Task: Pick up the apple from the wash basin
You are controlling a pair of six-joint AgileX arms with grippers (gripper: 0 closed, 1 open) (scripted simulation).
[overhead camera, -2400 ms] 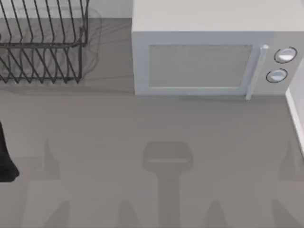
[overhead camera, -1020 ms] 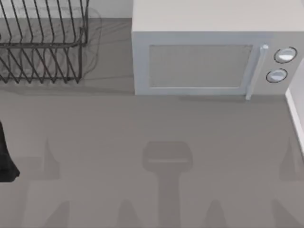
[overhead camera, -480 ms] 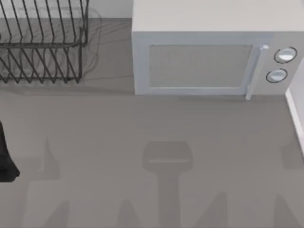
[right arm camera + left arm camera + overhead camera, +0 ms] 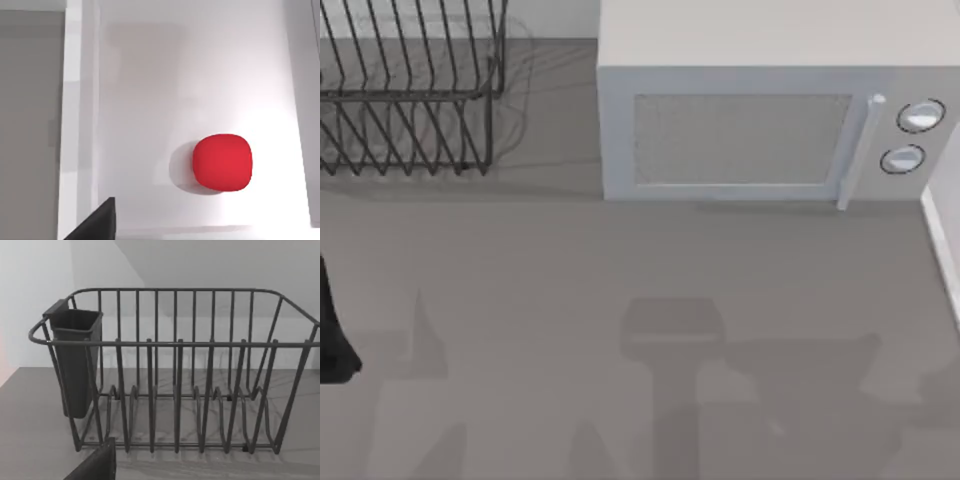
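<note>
The apple [image 4: 222, 162] lies on the pale floor of the wash basin [image 4: 145, 75], resting loose with its shadow beside it, some way in from the basin's raised rim [image 4: 72, 125] where the basin meets the grey bench [image 4: 30, 100]. The right wrist camera looks straight down on it, which suggests the right arm hangs above the basin to line up a descent; a dark corner of that arm's own gear shows low in its view, but whether its jaws are parted I cannot tell, and nothing is held. In the top view the basin's white edge [image 4: 942, 245] peeps in at the bench's right side, beside the microwave [image 4: 760, 110] along the back edge. The dish rack [image 4: 175, 380] with its dark cutlery cup [image 4: 75, 360] stands at the back left corner, faced by the idle left arm, whose jaws I cannot judge either.
</note>
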